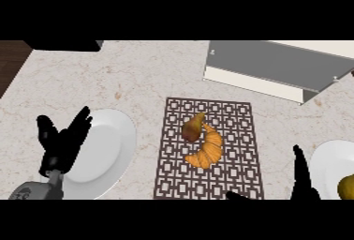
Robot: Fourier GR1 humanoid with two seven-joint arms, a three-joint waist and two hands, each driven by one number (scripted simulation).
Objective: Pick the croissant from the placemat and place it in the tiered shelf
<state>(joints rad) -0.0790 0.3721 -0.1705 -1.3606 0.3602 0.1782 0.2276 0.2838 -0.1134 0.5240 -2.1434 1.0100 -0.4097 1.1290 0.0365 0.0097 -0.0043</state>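
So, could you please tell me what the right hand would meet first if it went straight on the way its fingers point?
Probably the white and grey box: the right hand points up-view between the brown patterned placemat and white plate.

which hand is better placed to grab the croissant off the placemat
Probably the right hand: it is open at the placemat's lower right corner, close to the croissant. The left hand rests open over the white plate, farther from the croissant.
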